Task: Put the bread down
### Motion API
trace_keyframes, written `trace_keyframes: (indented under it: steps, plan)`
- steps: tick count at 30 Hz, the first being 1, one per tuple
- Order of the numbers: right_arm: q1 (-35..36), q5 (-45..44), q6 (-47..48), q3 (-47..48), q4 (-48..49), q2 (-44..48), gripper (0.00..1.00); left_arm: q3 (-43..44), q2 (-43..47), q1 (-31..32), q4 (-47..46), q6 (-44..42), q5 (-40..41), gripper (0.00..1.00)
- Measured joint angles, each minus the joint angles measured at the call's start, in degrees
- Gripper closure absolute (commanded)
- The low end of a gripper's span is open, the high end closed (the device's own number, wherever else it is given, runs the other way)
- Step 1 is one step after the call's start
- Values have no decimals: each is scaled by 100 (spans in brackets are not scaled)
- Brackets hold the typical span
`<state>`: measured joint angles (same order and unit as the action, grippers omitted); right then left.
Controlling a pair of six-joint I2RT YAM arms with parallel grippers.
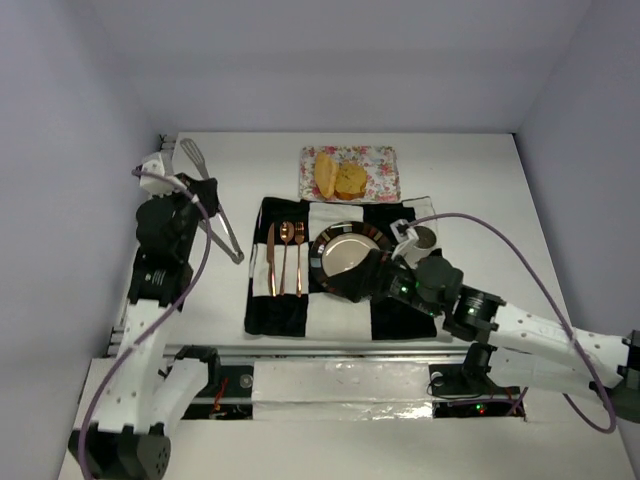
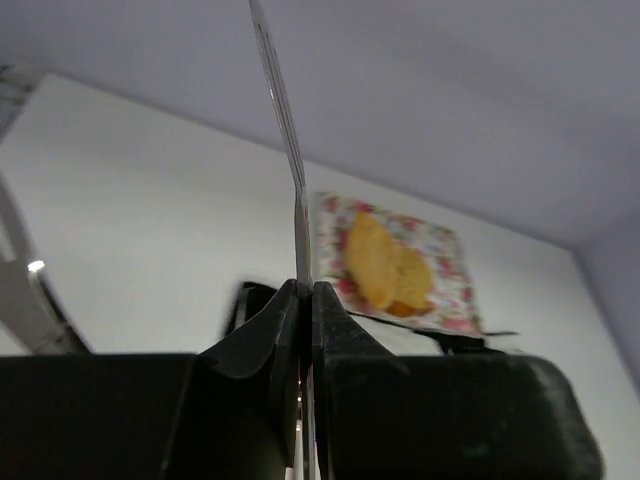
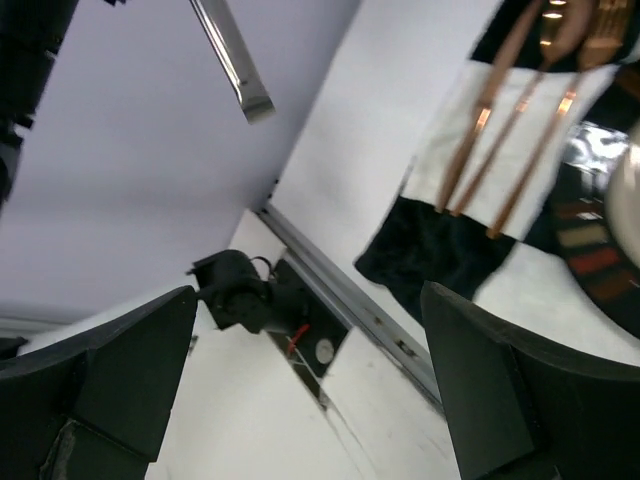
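**Top external.** Left pincer (image 1: 190, 195) was raised over the table and clamped on a pair of metal tongs (image 1: 225, 235). The bread (image 1: 340, 178), two pieces touching each other, lay on a floral tray (image 1: 380, 165) about level with that pincer and to its right. Right pincer (image 1: 358, 283) hovered well above the near rim of a dark plate (image 1: 348, 250); whether its fingers were apart could not be told here. The plate and copper cutlery (image 1: 285, 258) rested on a black-and-white checked cloth (image 1: 265, 310).

Count: bread 2, tray 1, plate 1, cutlery 3, tongs 1, cloth 1.

**Left wrist.** Left pincer (image 2: 305, 295) had its fingers together on a thin blade of the tongs (image 2: 290, 150). Whether both tong arms were in the grip could not be told. Bread (image 2: 385, 262) lay to the right on the tray (image 2: 450, 300), untouched.

**Right wrist.** Right pincer (image 3: 308, 300) had its fingers wide apart, with nothing between them. Cutlery (image 3: 520, 110), again 3, and the cloth (image 3: 430, 250) lay beyond the fingertips.

**Judgement.** Tool in hand, bread not yet picked. The next move probably calls for carrying the tongs to the right pincer, to hand them over.
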<state>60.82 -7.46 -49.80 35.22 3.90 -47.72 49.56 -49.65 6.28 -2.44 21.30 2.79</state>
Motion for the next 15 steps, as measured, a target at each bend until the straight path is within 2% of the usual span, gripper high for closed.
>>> trace_keyframes:
  steps: [5,9,15]
  plan:
    - [0,481,-109,341,1172,-1147,0,-767,1012,0,-752,863,-1528,100]
    - [0,809,-188,476,2151,-1799,0,-1790,1333,0,-2210,2203,-2708,100]
    - [105,1154,-184,761,2870,-2374,0,-2702,1355,0,-3897,3753,-3508,100]
